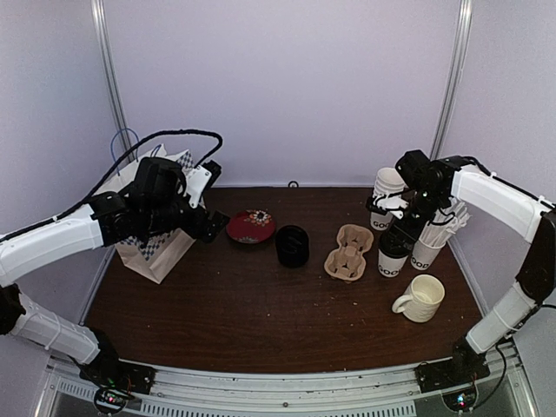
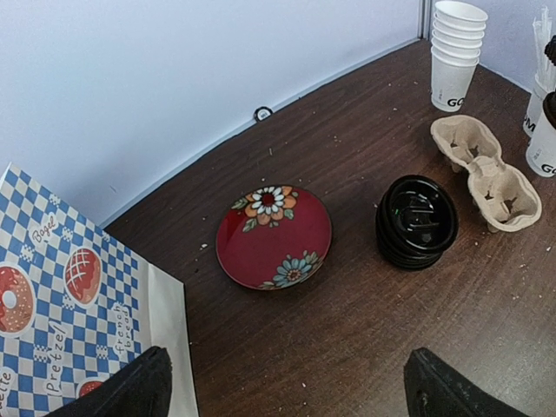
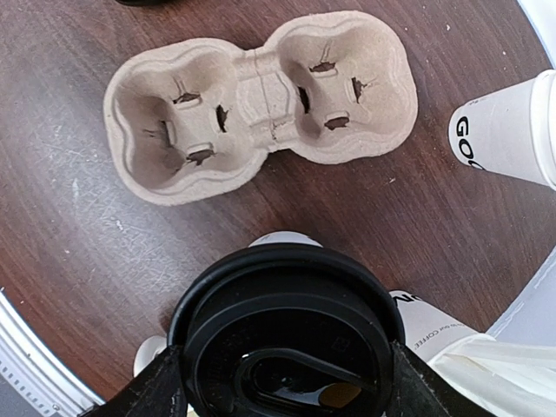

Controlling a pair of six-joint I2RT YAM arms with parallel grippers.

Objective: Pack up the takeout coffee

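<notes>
A white "GOOD" cup with a black dome lid stands just right of the brown pulp two-cup carrier. My right gripper sits on top of it. In the right wrist view the lid fills the gap between the fingers, but my right gripper is opening, not shut on it. Beyond the lid lies the carrier, both of its wells bare. My left gripper hangs open over bare table beside the checkered paper bag.
A red flowered plate and a stack of black lids lie mid-table. A stack of lidless cups stands behind the right gripper. A cup of white stirrers is at its right, with a cream mug nearer the front.
</notes>
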